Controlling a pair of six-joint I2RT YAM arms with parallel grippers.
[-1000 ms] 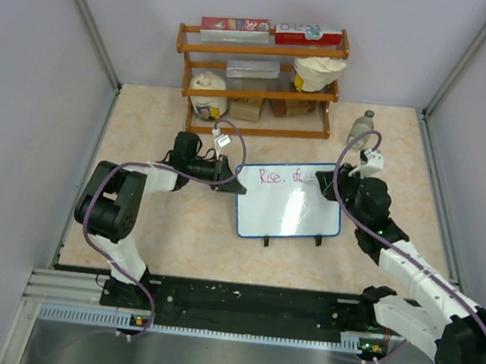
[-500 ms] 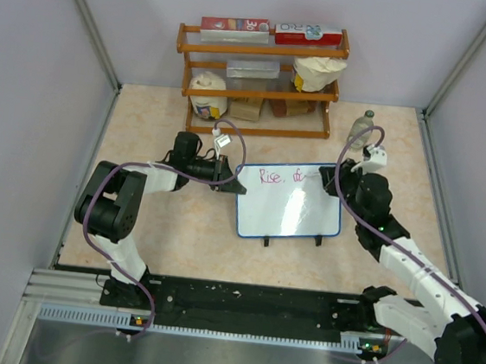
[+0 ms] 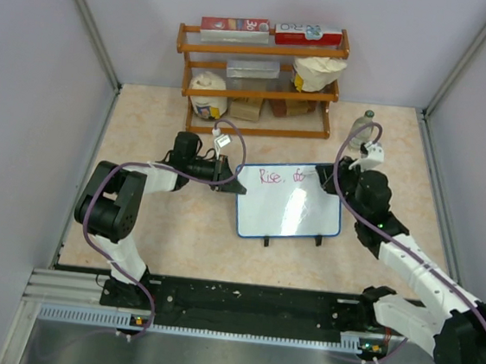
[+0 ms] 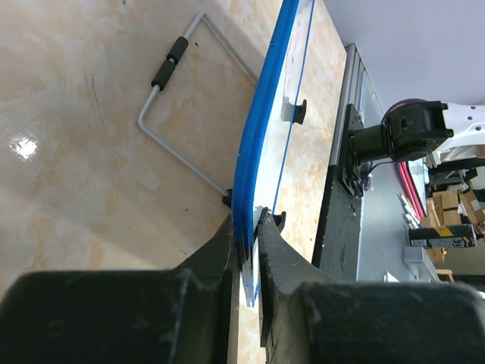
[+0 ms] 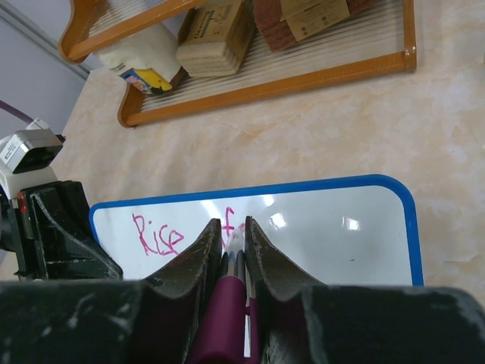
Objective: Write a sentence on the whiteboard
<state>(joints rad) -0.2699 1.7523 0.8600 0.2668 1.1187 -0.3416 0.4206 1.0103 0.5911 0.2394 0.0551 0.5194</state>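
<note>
Change: over the last second the sentence (image 3: 282, 178) has gained a stroke or two after "Rise," along the board's top edge, and the right gripper (image 3: 334, 179) has lifted slightly.
Meaning: the second word is only just starting, so most of the writing looks yet to come.
Whiteboard: the whiteboard (image 3: 290, 211) sits mid-frame in the overhead view, propped up on its feet, below the wooden rack (image 3: 259, 71).
Right pincer: clamped hard on the magenta marker (image 5: 226, 303), its tip at the board just right of the pink letters; contact looks likely.
Left pincer: the left gripper (image 3: 236, 186) is nearly closed, pinching the blue frame at the board's upper left corner. It hasn't budged.
Left wrist view only: the board is seen edge-on, one jaw on each face of the frame, and a wire stand (image 4: 170, 106) props it from behind.
Right wrist view only: "Rise" reads clearly, right beside the marker tip.
Overhead only: both arms and the whole board at once.
</note>
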